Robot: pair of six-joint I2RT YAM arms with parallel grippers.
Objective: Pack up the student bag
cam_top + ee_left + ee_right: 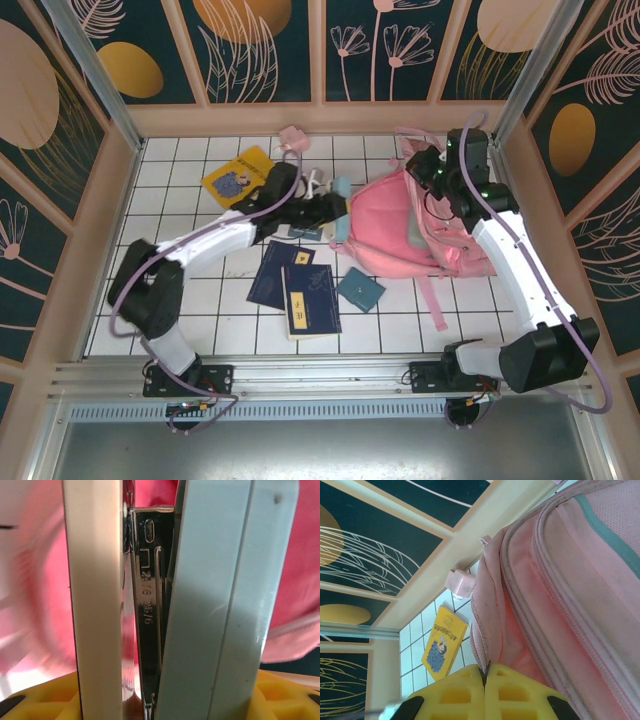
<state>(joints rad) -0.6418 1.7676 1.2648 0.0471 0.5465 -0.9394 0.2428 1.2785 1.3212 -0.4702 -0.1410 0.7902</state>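
Open student bag (400, 225), stapler (210, 600) at mouth (pale blue).

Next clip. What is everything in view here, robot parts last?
student bag: one, pink, right half of the table
stapler: one, pale blue and cream, at the bag's left side
yellow book: one, yellow, far left tiles
small box: one, pale pink, far edge by the wall
dark blue books: two, dark blue, overlapping, centre front
small notebook: one, teal, right of those books
tiled table: one, white
left gripper: one, yellow fingers, clamped on the stapler
right gripper: one, yellow fingers, closed on the bag's rim
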